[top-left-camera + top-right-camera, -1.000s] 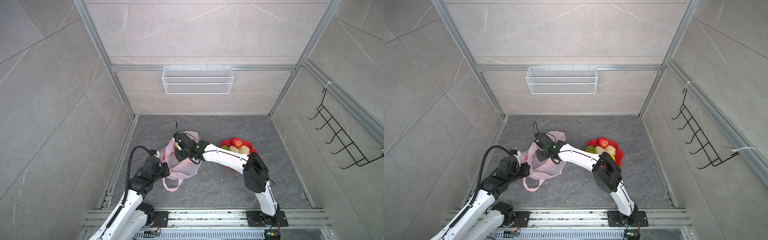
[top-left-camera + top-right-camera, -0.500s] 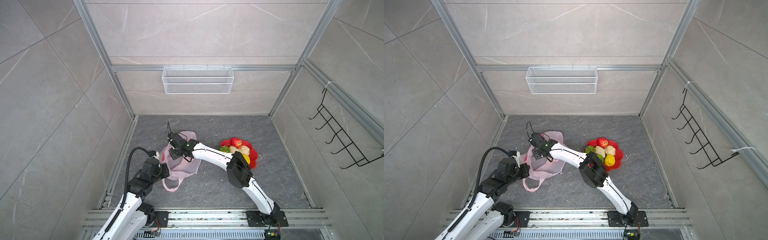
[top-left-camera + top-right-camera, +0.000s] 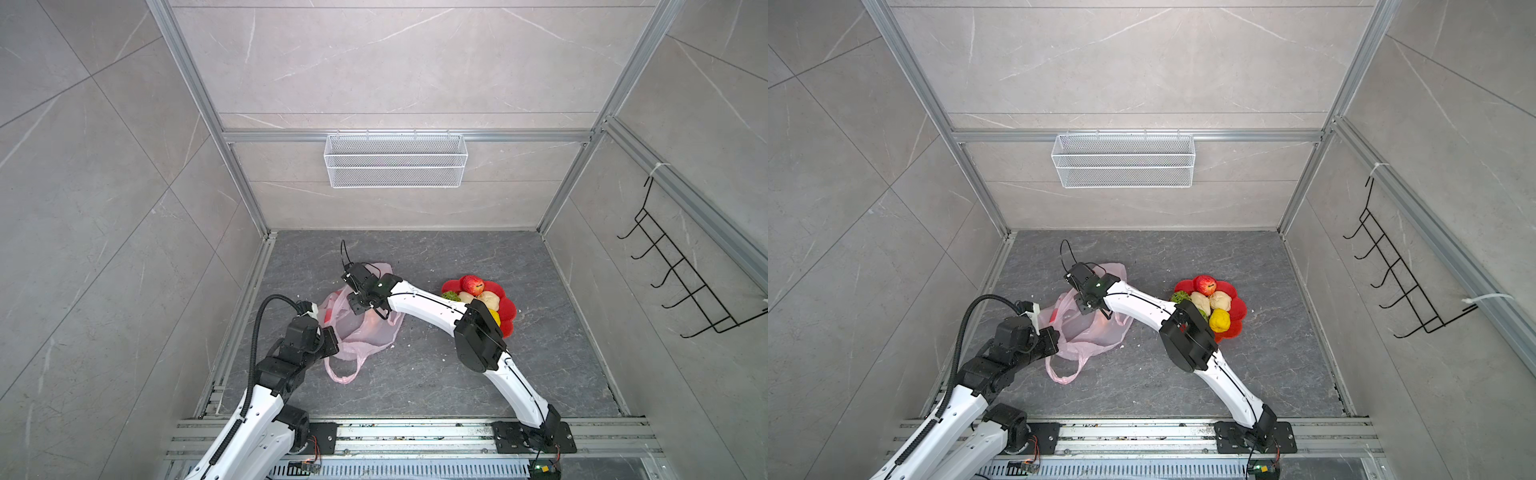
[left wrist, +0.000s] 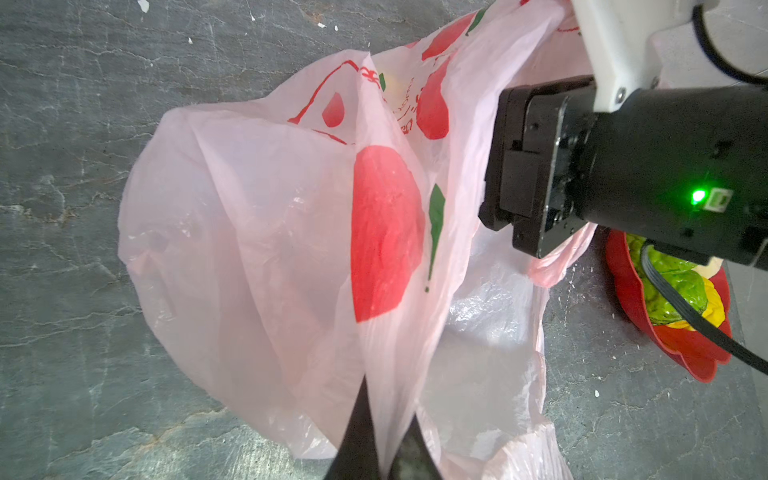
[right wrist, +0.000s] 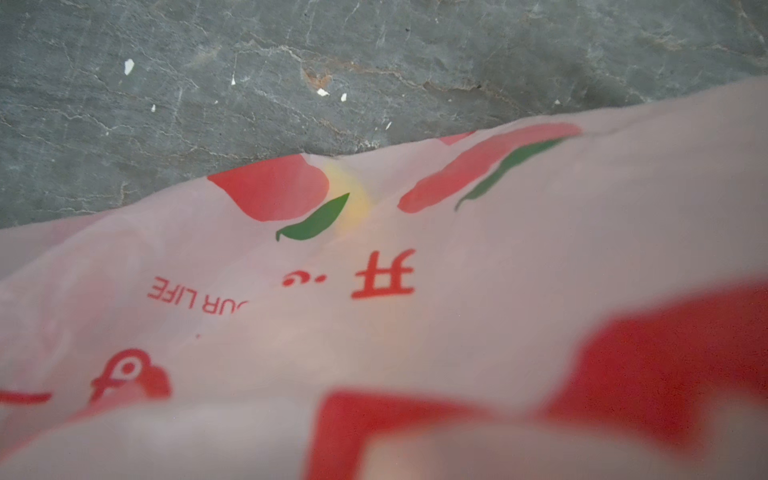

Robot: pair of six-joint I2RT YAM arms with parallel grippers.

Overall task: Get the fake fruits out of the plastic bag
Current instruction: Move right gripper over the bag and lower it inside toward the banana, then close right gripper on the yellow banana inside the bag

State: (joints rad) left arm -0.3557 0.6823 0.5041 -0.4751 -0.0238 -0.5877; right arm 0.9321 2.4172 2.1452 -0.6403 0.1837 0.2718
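The left tool (image 4: 388, 415) is clamped on a fold of the plastic bag (image 3: 365, 332) on the desk (image 3: 436, 374); the right tool (image 3: 360, 305) reaches inside, its jaws hidden, their state unclear. Several fake fruits (image 3: 1219, 300) fill the red dish (image 3: 1236, 311) nearby. Next, probably: gripping whatever remains.

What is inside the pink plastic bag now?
Through the film of the plastic bag a faint yellow patch shows, perhaps one fruit. Its shape and anything else inside are covered by folds. The right pincer is at the bag's mouth, its tips hidden.
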